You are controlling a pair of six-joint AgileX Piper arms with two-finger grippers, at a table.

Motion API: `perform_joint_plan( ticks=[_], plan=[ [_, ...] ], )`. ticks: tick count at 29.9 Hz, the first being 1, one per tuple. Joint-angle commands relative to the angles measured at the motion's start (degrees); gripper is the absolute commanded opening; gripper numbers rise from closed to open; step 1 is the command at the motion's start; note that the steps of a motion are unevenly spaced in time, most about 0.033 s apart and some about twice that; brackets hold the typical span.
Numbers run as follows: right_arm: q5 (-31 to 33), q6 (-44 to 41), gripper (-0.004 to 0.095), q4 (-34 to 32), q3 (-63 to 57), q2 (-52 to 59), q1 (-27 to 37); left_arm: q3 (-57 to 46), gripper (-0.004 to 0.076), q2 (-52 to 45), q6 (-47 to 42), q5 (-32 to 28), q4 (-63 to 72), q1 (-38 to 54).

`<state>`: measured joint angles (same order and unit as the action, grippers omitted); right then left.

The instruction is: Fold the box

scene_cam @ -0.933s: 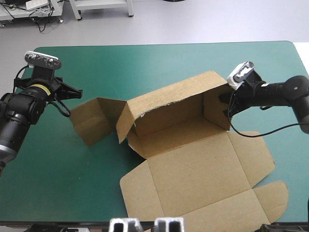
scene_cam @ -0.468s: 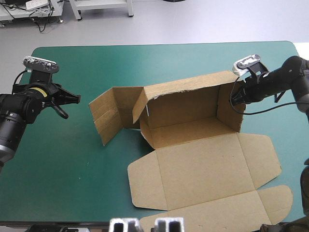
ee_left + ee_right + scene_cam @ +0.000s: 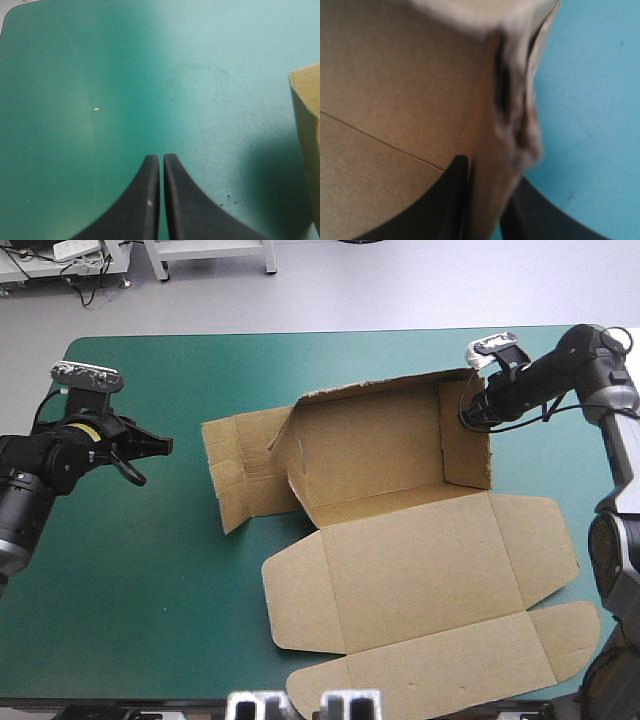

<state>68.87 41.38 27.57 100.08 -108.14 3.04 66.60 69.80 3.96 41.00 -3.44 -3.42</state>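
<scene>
Teal-green table cover (image 3: 200, 620); one tiny pale speck (image 3: 96, 109) on it

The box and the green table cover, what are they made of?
The box looks like cardboard: brown, matt, with pressed crease lines and a ragged top edge. The teal-green cover looks like a smooth mat, perhaps rubber or plastic, faintly scuffed; I cannot tell which.

Teal-green table (image 3: 150, 590) bears the brown box (image 3: 410, 570), walls partly raised

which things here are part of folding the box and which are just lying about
Part of the job: box, right gripper opening at its side wall, left gripper shut and apart.
Lying about: only a white speck on the table cover.
</scene>
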Motion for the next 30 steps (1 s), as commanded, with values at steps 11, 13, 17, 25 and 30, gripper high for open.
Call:
perform_joint_plan(
  ticks=[11,13,17,25,30],
  plan=[
    [3.08,-6.55,0.0693,2.66,10.67,4.26,-1.12,1.33,0.0013,-1.66,-0.09,-3.73,1.78,-0.04],
    [3.08,-7.82,0.0692,-1.62,10.56,4.38,-2.25,1.34,0.0013,-1.66,0.05,-4.00,1.78,-0.04],
    [3.08,-11.78,0.0689,-10.03,9.95,2.85,-4.43,0.81,0.0013,-1.66,0.14,-4.00,1.78,-0.04],
    [1.37,-10.97,0.0619,-7.19,10.05,-3.62,-6.59,0.77,0.0013,-1.56,0.14,-3.37,2.55,-0.04],
    [0.10,-10.86,0.0535,-3.98,10.16,-8.23,-6.69,0.68,0.0013,-1.56,0.14,-2.17,2.83,-0.04]
  ],
)
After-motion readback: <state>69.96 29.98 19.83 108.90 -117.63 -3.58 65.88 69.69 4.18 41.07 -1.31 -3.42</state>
